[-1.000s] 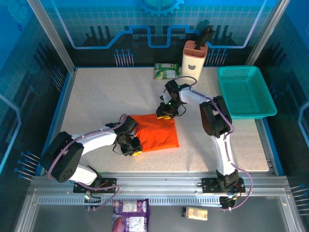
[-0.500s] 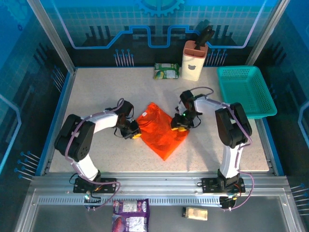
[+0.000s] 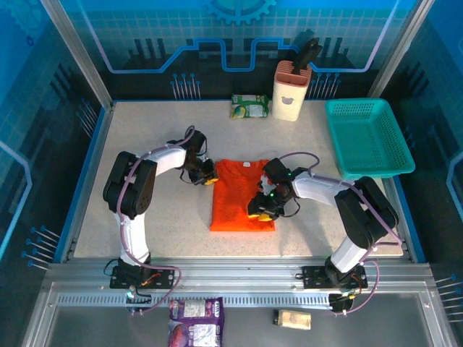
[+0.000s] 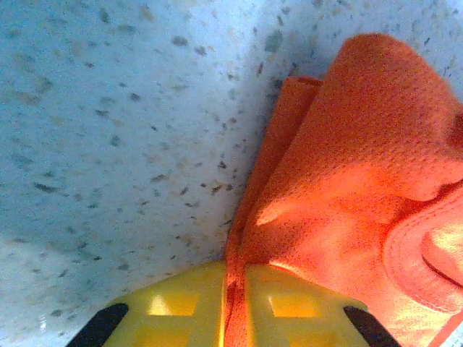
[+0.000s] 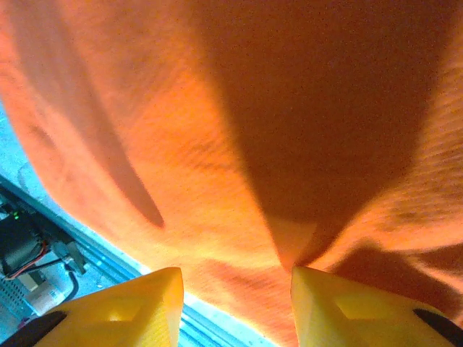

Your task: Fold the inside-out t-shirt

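Desk (image 3: pixel 145 144): speckled light top with blue walls round it.

T-shirt (image 3: pixel 235 195): orange, lying flat at desk centre as a rough upright rectangle. The collar end is at the far edge, with a small white tag there. The near edge is straight and the far-left corner is bunched.

Arms: the left arm (image 3: pixel 155 163) curls in from the left to the shirt's far-left corner. The right arm (image 3: pixel 340 191) reaches in low from the right to the shirt's right edge, near the near-right corner.

Basket (image 3: pixel 367 141): teal mesh at far right of the desk, well apart from the shirt.

Holder (image 3: pixel 291 90): cream, upright at the far edge, with a dark handle sticking out the top. A green packet (image 3: pixel 249 105) sits just beside it on the left.

Left pincer (image 3: pixel 207 178): clenched on the shirt. On the wrist cam its yellow fingers (image 4: pixel 181 303) sit almost together with a fold of orange cloth (image 4: pixel 362 181) pinched in the slit. The bare desk is to the left of them.

Right pincer (image 3: pixel 262 210): on the wrist cam its yellow fingers (image 5: pixel 145 296) stand apart, and orange cloth (image 5: pixel 217 108) is draped across just past the tips. I can't tell whether it's grasping cloth or released.
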Motion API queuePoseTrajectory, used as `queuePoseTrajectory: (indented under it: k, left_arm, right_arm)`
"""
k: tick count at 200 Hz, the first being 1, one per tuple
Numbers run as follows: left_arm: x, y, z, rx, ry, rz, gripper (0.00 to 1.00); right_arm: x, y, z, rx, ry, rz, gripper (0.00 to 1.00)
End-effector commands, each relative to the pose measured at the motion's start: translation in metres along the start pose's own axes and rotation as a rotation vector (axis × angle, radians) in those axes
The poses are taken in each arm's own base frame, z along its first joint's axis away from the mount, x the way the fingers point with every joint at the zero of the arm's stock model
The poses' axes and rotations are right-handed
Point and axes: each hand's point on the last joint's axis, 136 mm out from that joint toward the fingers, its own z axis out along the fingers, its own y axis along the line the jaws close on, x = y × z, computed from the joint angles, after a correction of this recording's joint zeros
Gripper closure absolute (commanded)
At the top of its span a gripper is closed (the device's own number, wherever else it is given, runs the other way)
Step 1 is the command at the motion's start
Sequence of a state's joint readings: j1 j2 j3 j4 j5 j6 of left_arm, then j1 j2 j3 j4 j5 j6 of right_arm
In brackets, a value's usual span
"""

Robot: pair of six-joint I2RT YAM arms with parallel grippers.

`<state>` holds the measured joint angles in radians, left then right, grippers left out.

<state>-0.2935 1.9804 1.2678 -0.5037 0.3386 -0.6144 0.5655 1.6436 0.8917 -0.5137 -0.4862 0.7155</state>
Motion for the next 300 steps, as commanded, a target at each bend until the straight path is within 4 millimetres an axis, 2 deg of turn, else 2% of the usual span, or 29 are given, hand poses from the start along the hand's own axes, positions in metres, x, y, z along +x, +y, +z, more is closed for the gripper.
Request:
queuePoseTrajectory:
  k: [1, 28, 59, 96, 125, 152, 191, 226, 262, 300]
  left_arm:
    - [-0.009, 0.012, -0.017, -0.046, -0.019, 0.008, 0.83]
    - [-0.012, 0.005, -0.041, -0.024, -0.062, 0.03, 0.78]
    - [-0.01, 0.003, -0.058, -0.036, -0.087, 0.054, 0.72]
    - [-0.007, -0.003, -0.073, -0.03, -0.11, 0.067, 0.67]
    - [-0.007, -0.008, -0.073, -0.025, -0.105, 0.071, 0.64]
    - [-0.006, -0.015, -0.067, -0.039, -0.093, 0.09, 0.61]
    - [-0.012, -0.021, -0.049, -0.079, -0.088, 0.113, 0.6]
    - [-0.022, -0.035, -0.037, -0.107, -0.104, 0.151, 0.6]
    - [-0.043, -0.019, -0.018, -0.226, -0.109, 0.165, 0.6]
    - [-0.051, -0.019, -0.003, -0.228, -0.093, 0.167, 0.64]
  right_arm:
    - [-0.009, 0.016, -0.021, -0.032, -0.057, 0.0, 0.55]
    - [-0.03, 0.016, -0.049, -0.019, -0.131, -0.023, 0.55]
    - [-0.059, 0.016, -0.076, -0.018, -0.201, -0.051, 0.55]
    - [-0.093, 0.007, -0.095, 0.021, -0.243, -0.069, 0.55]
    - [-0.118, -0.009, -0.1, 0.056, -0.27, -0.057, 0.56]
    - [-0.134, -0.013, -0.102, 0.046, -0.277, -0.051, 0.56]
    - [-0.145, -0.013, -0.097, 0.037, -0.275, -0.055, 0.56]
    - [-0.163, -0.027, -0.091, 0.085, -0.295, -0.043, 0.58]
    - [-0.184, -0.041, -0.088, 0.154, -0.312, -0.056, 0.6]
    - [-0.198, -0.05, -0.083, 0.169, -0.308, -0.059, 0.6]
